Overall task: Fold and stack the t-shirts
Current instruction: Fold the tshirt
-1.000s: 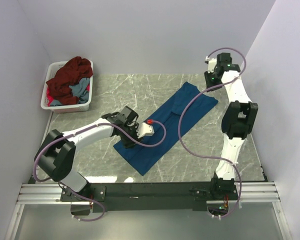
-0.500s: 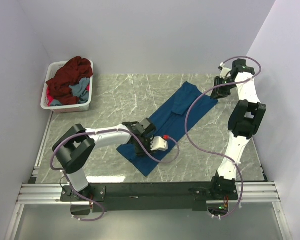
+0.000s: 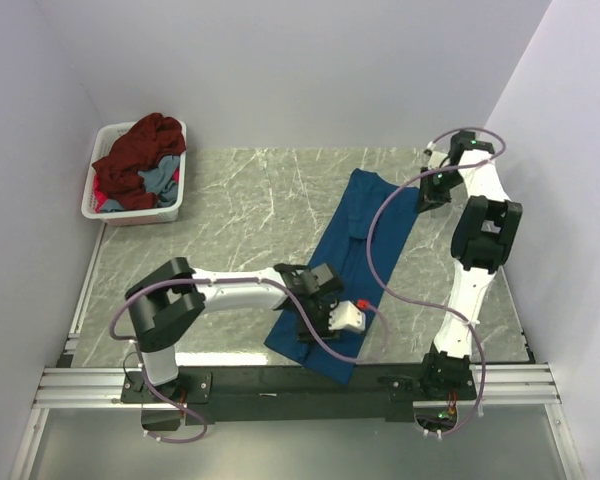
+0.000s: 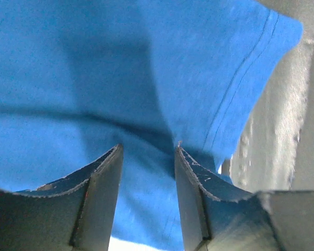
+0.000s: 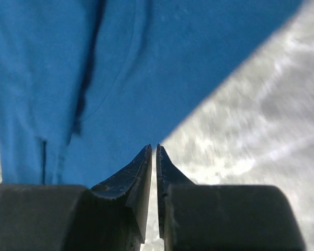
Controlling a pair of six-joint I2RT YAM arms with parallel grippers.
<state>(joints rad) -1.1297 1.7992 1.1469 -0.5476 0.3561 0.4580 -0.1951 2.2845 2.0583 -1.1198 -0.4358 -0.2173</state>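
Observation:
A deep blue t-shirt (image 3: 348, 235) lies stretched out long on the marble table, running from the far right toward the near edge. My left gripper (image 3: 305, 313) is down on its near end. In the left wrist view the jaws (image 4: 146, 146) stand partly apart with the blue cloth (image 4: 120, 63) puckered between them. My right gripper (image 3: 427, 195) is at the shirt's far right corner. Its jaws (image 5: 154, 145) are all but together right at the cloth's edge (image 5: 162, 63), with only table showing through the slit. A maroon t-shirt (image 3: 140, 150) and a grey-blue one (image 3: 158, 178) are heaped in the basket.
The white plastic basket (image 3: 130, 217) stands at the far left corner of the table. Bare marble (image 3: 230, 200) lies between it and the blue shirt. The black rail (image 3: 280, 380) with the arm bases runs along the near edge. Purple cables loop over the shirt.
My left gripper has dragged the shirt's near end right and toward the near edge, so the shirt lies straighter. The right gripper dropped to the far corner and its jaws closed.

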